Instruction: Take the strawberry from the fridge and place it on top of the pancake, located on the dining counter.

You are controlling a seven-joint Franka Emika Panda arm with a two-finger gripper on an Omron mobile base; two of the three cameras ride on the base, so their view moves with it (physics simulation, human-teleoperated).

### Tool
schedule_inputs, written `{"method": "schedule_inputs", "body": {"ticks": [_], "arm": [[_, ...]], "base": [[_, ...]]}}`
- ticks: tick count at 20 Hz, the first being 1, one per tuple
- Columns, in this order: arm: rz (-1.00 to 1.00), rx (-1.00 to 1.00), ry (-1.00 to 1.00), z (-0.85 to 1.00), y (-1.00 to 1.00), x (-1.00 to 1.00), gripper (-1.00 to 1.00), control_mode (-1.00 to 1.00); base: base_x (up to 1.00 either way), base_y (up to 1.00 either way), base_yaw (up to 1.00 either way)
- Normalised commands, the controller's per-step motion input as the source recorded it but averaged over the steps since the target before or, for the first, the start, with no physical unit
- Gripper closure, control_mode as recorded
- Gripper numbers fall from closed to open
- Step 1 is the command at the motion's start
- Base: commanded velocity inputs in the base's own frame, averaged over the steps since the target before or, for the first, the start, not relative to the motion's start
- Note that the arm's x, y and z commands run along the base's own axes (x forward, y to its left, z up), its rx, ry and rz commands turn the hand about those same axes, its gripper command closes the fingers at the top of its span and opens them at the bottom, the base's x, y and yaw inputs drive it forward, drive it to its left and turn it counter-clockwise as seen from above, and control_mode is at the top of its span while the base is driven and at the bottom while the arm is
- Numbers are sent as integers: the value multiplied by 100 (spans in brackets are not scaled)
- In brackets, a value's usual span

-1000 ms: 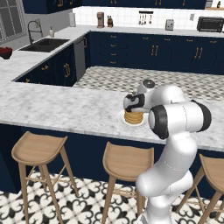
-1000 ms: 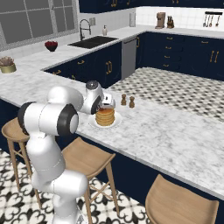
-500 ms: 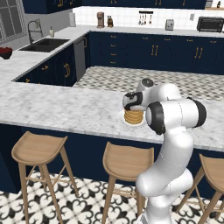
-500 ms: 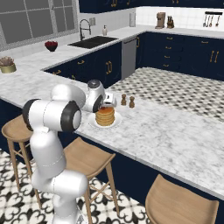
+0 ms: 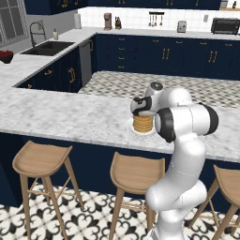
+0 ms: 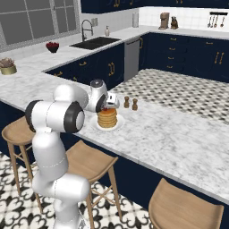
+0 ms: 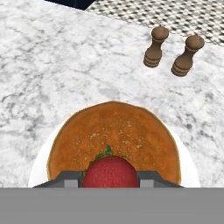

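Over the dining counter, your gripper hangs just above the pancake, its 2 dark finger tips closed on the strawberry — you can see the red berry wedged between them in the hand view, green leaves toward the stack. The berry sits directly over the near part of the top pancake; whether it touches the surface you cannot tell.

From the right base view, you see the gripper at the end of the white arm, poised over the golden-brown stack, with a speck of red between tool and pancake. The stack rests on a small white plate, upright on the marble. From the left base view, the hand meets the top of the stack and hides the berry.

Just beyond the plate stand 2 brown wooden shakers, side by side and apart from it — in the right base view they stand close behind the plate. Below the counter edge, round wooden stools line the navy base. Far back, a sink and a dark bowl of red fruit sit on the rear counter.
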Motion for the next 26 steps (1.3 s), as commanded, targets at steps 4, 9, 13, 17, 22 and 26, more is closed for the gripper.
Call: {"method": "schedule_inputs", "body": {"ticks": [4, 9, 13, 17, 22, 26], "arm": [[0, 0, 0, -29, 0, -17, -100, -100], [0, 0, 0, -25, -6, -15, -100, -100], [0, 0, 0, -11, -1, -8, -100, -100], [0, 0, 0, 0, 0, -8, -100, -100], [0, 0, -3, 5, -1, -30, -100, -100], [0, 1, -11, 35, -3, -47, -100, -100]], "base": [[0, 0, 0], [0, 0, 0], [0, 0, 0], [0, 0, 0], [0, 0, 0], [0, 0, 0]]}}
